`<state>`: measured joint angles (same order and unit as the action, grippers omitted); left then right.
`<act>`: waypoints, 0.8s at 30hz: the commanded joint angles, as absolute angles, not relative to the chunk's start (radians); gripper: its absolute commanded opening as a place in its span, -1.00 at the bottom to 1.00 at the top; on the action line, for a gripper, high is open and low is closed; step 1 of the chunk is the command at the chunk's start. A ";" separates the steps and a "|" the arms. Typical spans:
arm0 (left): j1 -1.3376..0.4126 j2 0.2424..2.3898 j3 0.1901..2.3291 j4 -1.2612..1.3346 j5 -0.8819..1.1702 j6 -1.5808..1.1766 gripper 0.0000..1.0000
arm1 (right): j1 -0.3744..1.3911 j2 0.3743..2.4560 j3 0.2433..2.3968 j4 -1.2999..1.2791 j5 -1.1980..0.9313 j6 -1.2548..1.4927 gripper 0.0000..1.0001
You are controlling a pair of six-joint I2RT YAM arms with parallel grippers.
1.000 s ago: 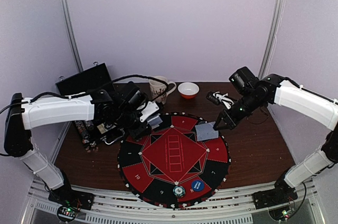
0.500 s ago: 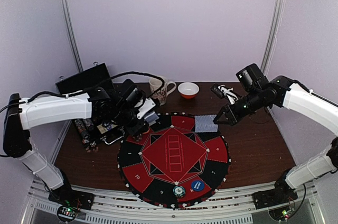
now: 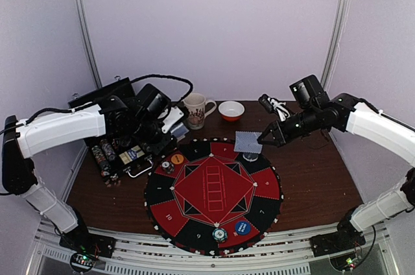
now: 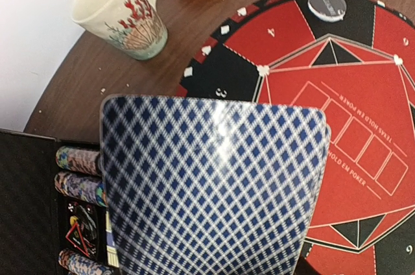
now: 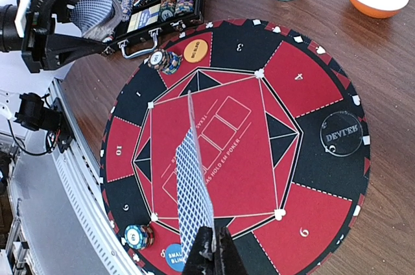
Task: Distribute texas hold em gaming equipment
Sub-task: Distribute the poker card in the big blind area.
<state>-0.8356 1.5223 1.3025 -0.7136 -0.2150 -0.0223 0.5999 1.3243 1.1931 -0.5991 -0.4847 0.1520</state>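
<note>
Right wrist view, card edge-on, pointing away

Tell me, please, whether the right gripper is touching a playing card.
Touching: right wrist view shows the right gripper clamping the playing card at its bottom edge.

Left arm: long white shell on the main link, black joints at both ends, tall black block at the shoulder. The lower link is white too, ending in a black base plate with a small green light just below it. A thin black cable arcs above the wrist.

Left claw: black body with a white side plate.

Right arm: same build, with white shells, black joints and a black camera block at the wrist. It has its own black base plate and green light.

Right claw: two slim, dark, matte fingers.
</note>
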 commanded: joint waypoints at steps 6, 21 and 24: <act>-0.782 1.559 1.405 -0.669 -0.150 0.064 0.00 | 0.606 1.361 1.240 -0.618 -0.530 0.061 -1.00; -0.769 1.571 1.410 -0.670 -0.124 0.070 0.01 | 0.606 1.428 1.326 -0.724 -0.576 -0.077 -1.00; -0.769 1.571 1.407 -0.670 -0.125 0.062 0.00 | 0.606 1.438 1.339 -0.763 -0.588 -0.128 -1.00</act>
<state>-0.7776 1.5650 1.3804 -0.7052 -0.1349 0.0589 0.5999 1.4242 1.2972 -0.6960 -0.5583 -0.0521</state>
